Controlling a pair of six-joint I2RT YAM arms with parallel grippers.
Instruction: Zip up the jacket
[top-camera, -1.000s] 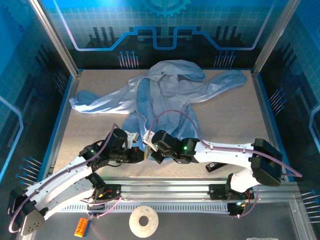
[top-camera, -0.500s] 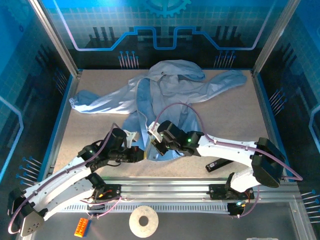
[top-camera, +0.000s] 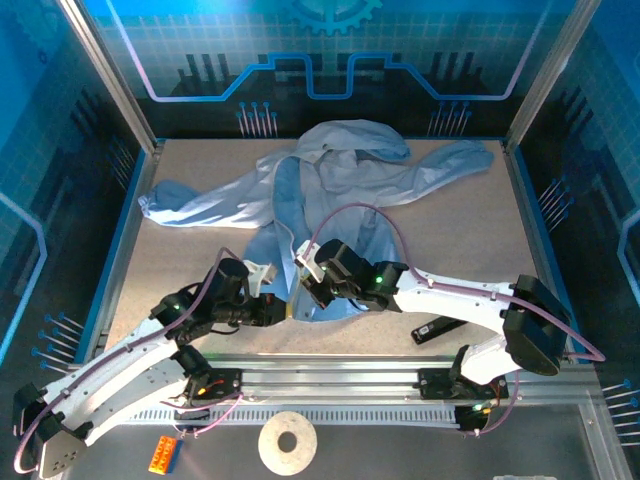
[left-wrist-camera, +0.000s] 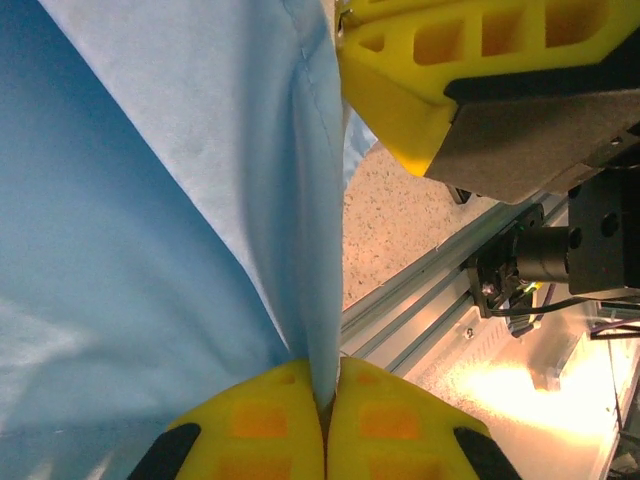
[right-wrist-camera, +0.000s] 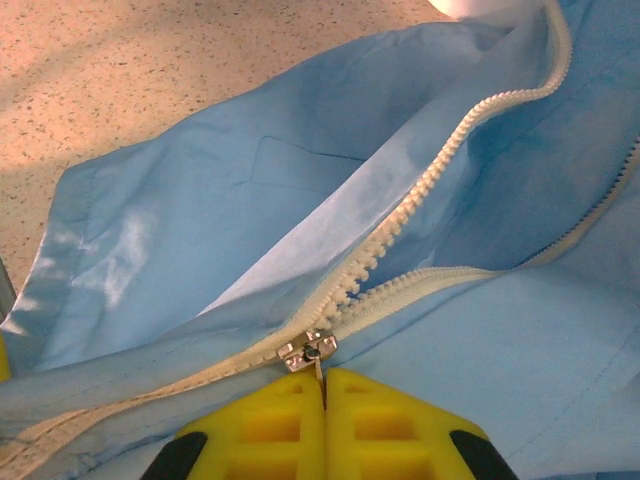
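Your light blue crinkly fabric jacket lies spread on the speckled beige bench. Its hood points to the far side, its sleeves are flung out left and right, and its hem is nearest the arms. Both arms meet at that near hem, close to the middle.

Your left end effector is nearly closed. In its wrist view the blocky yellow pads press together on a thin upright fold of the smooth, matte cloth.

Your right end effector, just beside it, is closed as well. Its yellow pads meet on the slim pull of the small silver metal zipper slider, which sits right at their tips. Beyond the slider, the pale plastic zipper teeth part into a narrow V: one chunky row curves away over the cloth and the other runs off beneath a fold. The fabric around them shows soft creases and a faint sheen.
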